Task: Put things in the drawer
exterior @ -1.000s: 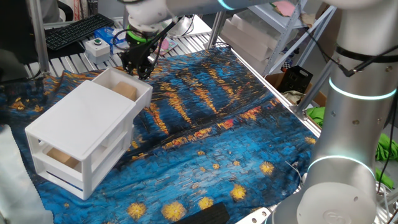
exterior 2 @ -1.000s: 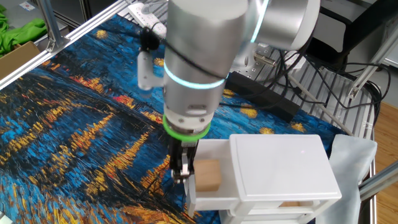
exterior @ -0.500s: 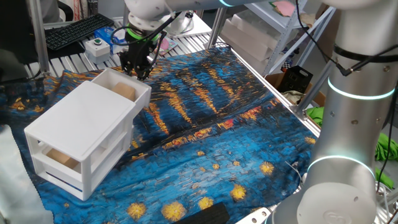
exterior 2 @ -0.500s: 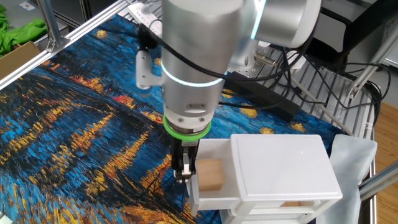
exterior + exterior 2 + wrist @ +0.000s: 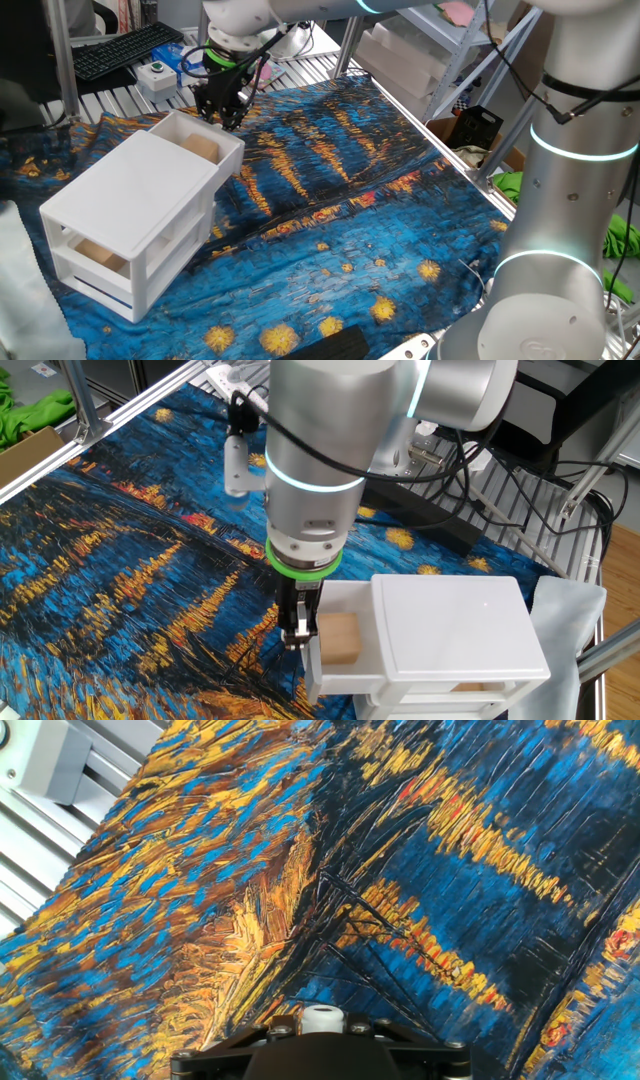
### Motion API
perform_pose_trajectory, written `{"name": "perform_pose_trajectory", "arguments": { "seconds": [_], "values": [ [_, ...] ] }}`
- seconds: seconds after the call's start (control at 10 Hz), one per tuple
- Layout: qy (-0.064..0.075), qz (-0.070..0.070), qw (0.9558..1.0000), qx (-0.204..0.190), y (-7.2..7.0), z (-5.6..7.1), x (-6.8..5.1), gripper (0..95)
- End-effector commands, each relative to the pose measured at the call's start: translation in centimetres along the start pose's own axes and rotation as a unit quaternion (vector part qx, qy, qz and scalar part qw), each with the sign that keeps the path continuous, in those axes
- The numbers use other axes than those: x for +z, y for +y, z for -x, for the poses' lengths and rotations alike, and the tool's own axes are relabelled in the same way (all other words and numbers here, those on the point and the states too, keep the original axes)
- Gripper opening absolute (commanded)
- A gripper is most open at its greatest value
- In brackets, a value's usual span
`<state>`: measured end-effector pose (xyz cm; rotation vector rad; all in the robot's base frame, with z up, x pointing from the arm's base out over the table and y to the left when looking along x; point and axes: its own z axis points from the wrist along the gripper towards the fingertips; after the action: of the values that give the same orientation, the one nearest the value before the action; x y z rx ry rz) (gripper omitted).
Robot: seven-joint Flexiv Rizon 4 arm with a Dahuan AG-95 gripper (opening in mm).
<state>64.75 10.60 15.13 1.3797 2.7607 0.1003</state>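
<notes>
The white two-drawer cabinet [image 5: 130, 190] lies at the left of the table. Its upper drawer [image 5: 232, 152] stands partly open with one tan block [image 5: 201, 147] inside; the block also shows in the other fixed view [image 5: 338, 637]. Another tan block [image 5: 100, 255] sits in the lower drawer. My gripper [image 5: 223, 115] hangs just outside the upper drawer's front wall, fingers pointing down and close together, holding nothing. It stands next to the drawer front [image 5: 312, 660] in the other fixed view [image 5: 296, 635]. The hand view shows the cloth and the gripper's base; the fingertips are out of view.
A blue and orange painted cloth [image 5: 350, 200] covers the table. A keyboard [image 5: 125, 48] and a small white button box [image 5: 160, 75] lie behind the cabinet. A black bar and cables lie at the cloth's edge. Shelving [image 5: 420, 50] stands at the back.
My gripper has shifted only slightly beside the drawer front. The drawer and the block in it look unchanged.
</notes>
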Motion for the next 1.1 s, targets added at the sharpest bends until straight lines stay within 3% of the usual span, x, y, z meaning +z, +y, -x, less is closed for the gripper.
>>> {"name": "perform_pose_trajectory", "arguments": {
  "seconds": [0.1,1.1],
  "values": [
    [0.002,0.002,1.0000,-0.001,-0.17,-0.04,-0.02,0.0],
    [0.000,0.002,1.0000,0.006,-0.08,-0.42,0.15,0.0]
  ]
}}
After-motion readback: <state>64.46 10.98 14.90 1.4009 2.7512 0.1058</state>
